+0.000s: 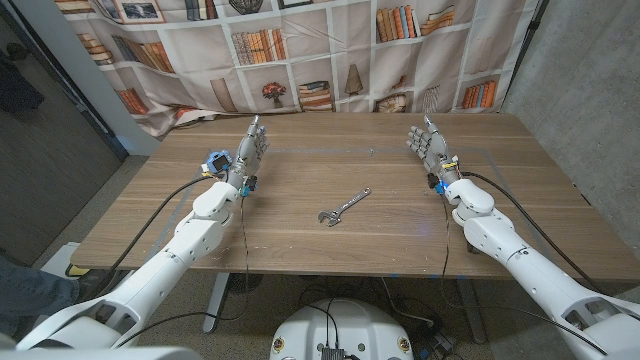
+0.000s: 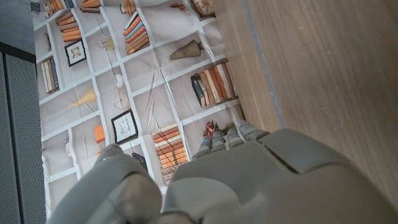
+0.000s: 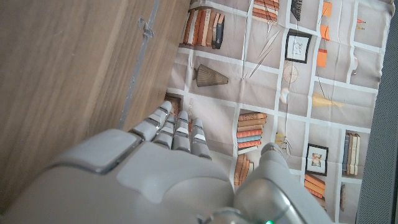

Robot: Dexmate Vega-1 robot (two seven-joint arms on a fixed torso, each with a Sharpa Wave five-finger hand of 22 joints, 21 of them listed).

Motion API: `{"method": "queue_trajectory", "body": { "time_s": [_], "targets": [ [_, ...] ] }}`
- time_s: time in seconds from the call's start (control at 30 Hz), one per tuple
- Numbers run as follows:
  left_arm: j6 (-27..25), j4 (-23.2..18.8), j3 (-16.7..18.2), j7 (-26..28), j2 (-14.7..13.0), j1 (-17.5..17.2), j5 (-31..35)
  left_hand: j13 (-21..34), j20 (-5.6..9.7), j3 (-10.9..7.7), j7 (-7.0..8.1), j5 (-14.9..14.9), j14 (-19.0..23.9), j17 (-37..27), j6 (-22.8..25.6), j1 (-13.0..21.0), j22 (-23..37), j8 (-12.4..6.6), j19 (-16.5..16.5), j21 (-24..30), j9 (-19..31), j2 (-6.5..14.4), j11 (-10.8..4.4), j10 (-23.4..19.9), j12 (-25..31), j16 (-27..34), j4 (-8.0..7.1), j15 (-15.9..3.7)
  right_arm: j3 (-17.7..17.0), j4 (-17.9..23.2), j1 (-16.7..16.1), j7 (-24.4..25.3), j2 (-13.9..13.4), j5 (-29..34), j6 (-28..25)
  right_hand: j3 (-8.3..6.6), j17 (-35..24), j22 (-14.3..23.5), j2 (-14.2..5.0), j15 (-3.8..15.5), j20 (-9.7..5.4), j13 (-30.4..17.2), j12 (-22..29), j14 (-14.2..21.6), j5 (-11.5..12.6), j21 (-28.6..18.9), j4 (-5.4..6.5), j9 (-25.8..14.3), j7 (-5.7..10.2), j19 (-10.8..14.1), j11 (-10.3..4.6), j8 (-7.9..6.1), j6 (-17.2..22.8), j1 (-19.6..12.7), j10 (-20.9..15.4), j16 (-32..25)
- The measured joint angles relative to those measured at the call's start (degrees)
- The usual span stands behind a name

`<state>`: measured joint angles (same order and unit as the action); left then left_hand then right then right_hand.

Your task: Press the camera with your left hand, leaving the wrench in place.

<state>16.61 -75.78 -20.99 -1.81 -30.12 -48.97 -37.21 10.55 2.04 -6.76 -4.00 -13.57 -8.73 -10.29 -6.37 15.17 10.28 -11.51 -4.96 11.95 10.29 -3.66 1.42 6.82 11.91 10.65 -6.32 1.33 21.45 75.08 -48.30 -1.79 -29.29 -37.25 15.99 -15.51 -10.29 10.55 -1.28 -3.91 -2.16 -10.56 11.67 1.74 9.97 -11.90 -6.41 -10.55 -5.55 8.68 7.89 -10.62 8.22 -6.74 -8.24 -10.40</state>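
One wrench (image 1: 343,206) lying mid-table (image 1: 300,250) between two hands, left hand (image 1: 250,148) and right hand (image 1: 428,143) both level near far edge, fingers (image 1: 256,133) extended, holding nothing, well apart from wrench.

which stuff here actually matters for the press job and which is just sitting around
Part of the job:
- left hand, open, fingers forward
- wrench, mid-table, to be left alone
- small blue and white object at the left wrist, possibly the camera; too small to tell

Just there:
- right hand, open, waiting
- wooden table
- bookshelf-print backdrop
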Motion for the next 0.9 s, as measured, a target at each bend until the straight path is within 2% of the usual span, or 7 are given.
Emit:
{"method": "queue_trajectory", "body": {
  "time_s": [0.17, 0.33, 0.5, 0.7, 0.9],
  "targets": [
    [0.0, -0.78, 0.19, -0.04, -0.59, -0.44, 0.11, 0.0, 0.0, 0.0, 0.01, 0.0, 0.02, 0.0, 0.03, 0.14, 0.0, 0.0, 0.0, 0.0, 0.0, 0.13, 0.07, -0.08, 0.0, 0.01, 0.0, -0.02, 0.28, 0.52, -0.22, -0.11, -0.04, 0.0, -0.11, 0.0, 0.0, 0.0, 0.0, 0.0, 0.0, 0.0, 0.0, 0.0, 0.0, 0.0, 0.0, 0.0, 0.01, 0.0, 0.0, 0.0, -0.01, 0.0, 0.0, 0.0],
    [0.0, -1.19, 0.28, -0.3, -1.13, -0.69, 0.27, 0.0, -0.09, -0.23, -0.17, 0.0, 2.78, 0.0, 2.72, 1.22, 0.0, -0.8, 1.19, 0.4, 0.0, 0.32, 0.32, -2.84, 0.86, 0.88, 0.23, 0.06, 0.59, 0.99, -0.31, -0.15, -0.04, 0.12, -0.26, 0.0, 0.01, 0.0, 0.0, 0.0, 0.0, 0.0, 0.0, 0.0, 0.0, 0.0, 0.0, 0.01, 0.01, 0.0, 0.0, 0.0, -0.01, 0.0, 0.0, 0.0],
    [0.0, -1.72, 0.29, -0.2, -2.18, -0.74, 1.35, 0.0, 0.04, -0.26, -0.19, 0.0, 3.38, 0.0, 3.31, 1.38, 0.0, -0.8, 1.54, 0.4, 0.0, 0.48, 0.36, -3.58, 1.12, 0.88, 0.26, 0.02, 0.9, 1.77, -0.44, -0.02, -0.13, 0.55, -0.74, 0.0, 0.01, -0.01, 0.0, 0.01, 0.0, 0.0, 0.0, 0.0, 0.0, 0.0, 0.0, 0.01, 0.02, 0.0, 0.02, 0.0, -0.02, 0.0, -0.02, 0.0],
    [0.31, -2.18, 0.42, 0.72, -3.25, -0.78, 3.01, -0.01, -0.17, -0.73, -0.21, 0.0, 5.22, 0.0, 5.34, 2.08, -0.01, -1.02, 3.13, 0.97, -0.01, 1.19, 0.22, -4.95, 1.46, 0.89, 0.73, -0.2, 1.05, 2.4, -0.61, 0.61, -0.18, 0.93, -1.0, 0.01, 0.01, -0.01, 0.0, 0.01, 0.2, 0.0, 0.0, 0.0, 0.0, 0.0, 0.0, 0.01, 0.02, 0.43, 0.17, -0.21, -0.02, 0.0, -0.18, 0.0],
    [0.81, -2.1, 0.52, 1.26, -3.9, -0.23, 4.37, -0.01, -0.23, -0.71, -0.11, 0.09, 8.17, 0.0, 8.14, 3.79, -0.08, -1.66, 5.83, 1.63, -0.01, 1.83, 0.43, -8.28, 2.03, 1.26, 1.37, -0.34, 1.24, 2.65, -0.36, 0.49, -0.25, 1.06, -1.07, 0.01, 0.01, -0.01, 0.0, -0.3, 0.52, 0.0, 0.22, 0.31, 0.0, 0.0, 0.0, 0.02, 0.33, 0.93, 0.47, -0.21, 0.28, 0.0, -0.48, 0.0]
  ]
}}
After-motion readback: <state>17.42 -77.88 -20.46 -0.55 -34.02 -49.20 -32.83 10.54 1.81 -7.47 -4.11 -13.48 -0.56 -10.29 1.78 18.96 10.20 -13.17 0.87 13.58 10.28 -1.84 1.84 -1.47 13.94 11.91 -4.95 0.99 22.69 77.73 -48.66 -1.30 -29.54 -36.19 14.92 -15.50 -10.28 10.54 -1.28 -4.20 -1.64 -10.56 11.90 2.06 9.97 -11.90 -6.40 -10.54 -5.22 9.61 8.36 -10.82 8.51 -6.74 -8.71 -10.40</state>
